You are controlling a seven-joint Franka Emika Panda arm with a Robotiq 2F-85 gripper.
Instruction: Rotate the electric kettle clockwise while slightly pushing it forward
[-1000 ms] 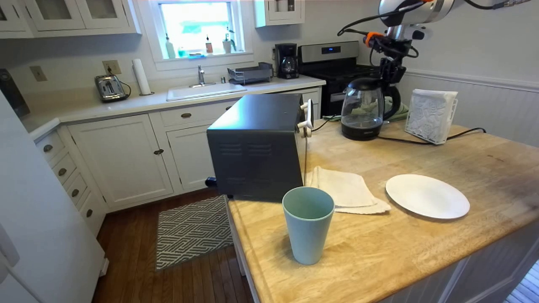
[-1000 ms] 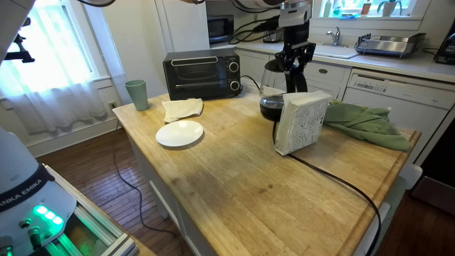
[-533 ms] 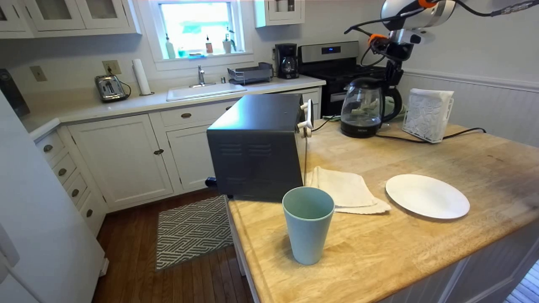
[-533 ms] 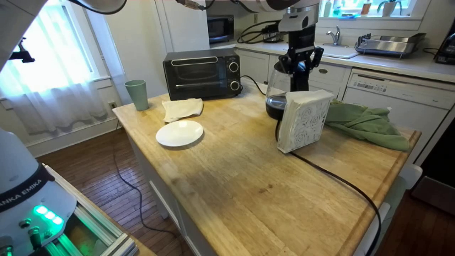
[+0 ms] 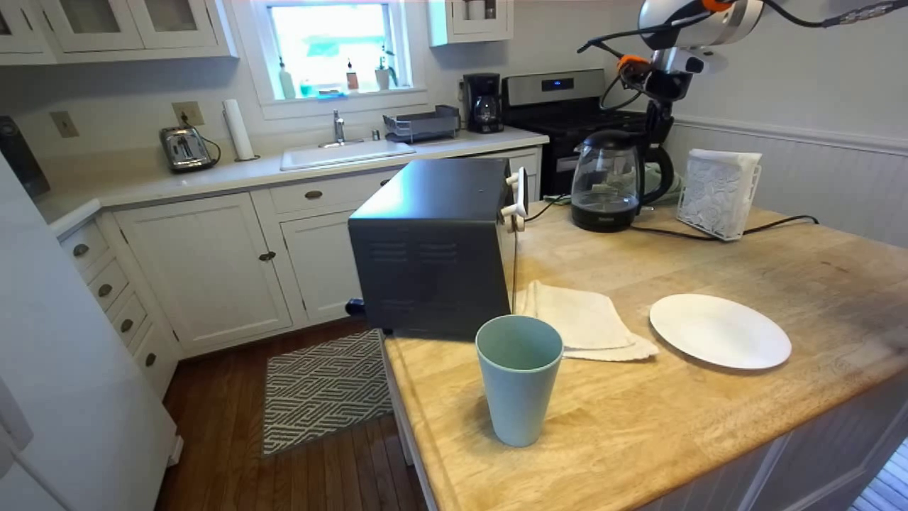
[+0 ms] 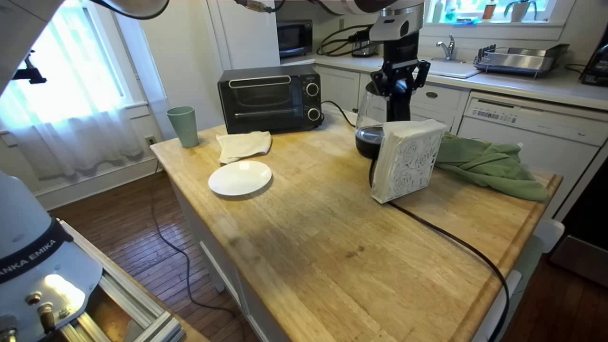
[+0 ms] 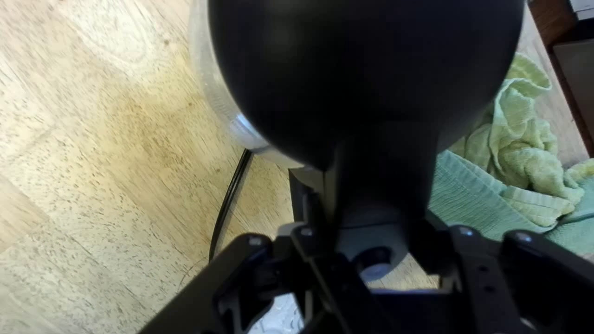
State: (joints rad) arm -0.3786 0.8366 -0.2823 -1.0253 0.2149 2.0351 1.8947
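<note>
One electric kettle [image 5: 606, 181] stands on the worktop [image 5: 837, 298], right of centre, upper half of an exterior view. Within a second it slid slightly leftward there, napkin holder [image 5: 718, 195] too, which I judge fits the push. My end effector [image 6: 398, 102] is at the handle [image 5: 665, 171]; how far open, or whether clamped, I cannot tell. My base light [image 6: 66, 288], lower left, turned from green to white, perhaps a pause; the black band [image 6: 33, 259] above reads "ANKA EMIKA".

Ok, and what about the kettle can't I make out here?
Kettle base: partly behind the napkin holder in an exterior view.
Pale base mark: too small, in an exterior view.
Grip of fingers on handle: dark, blurred, wrist view.
Lid: cut by wrist view's top edge.
</note>
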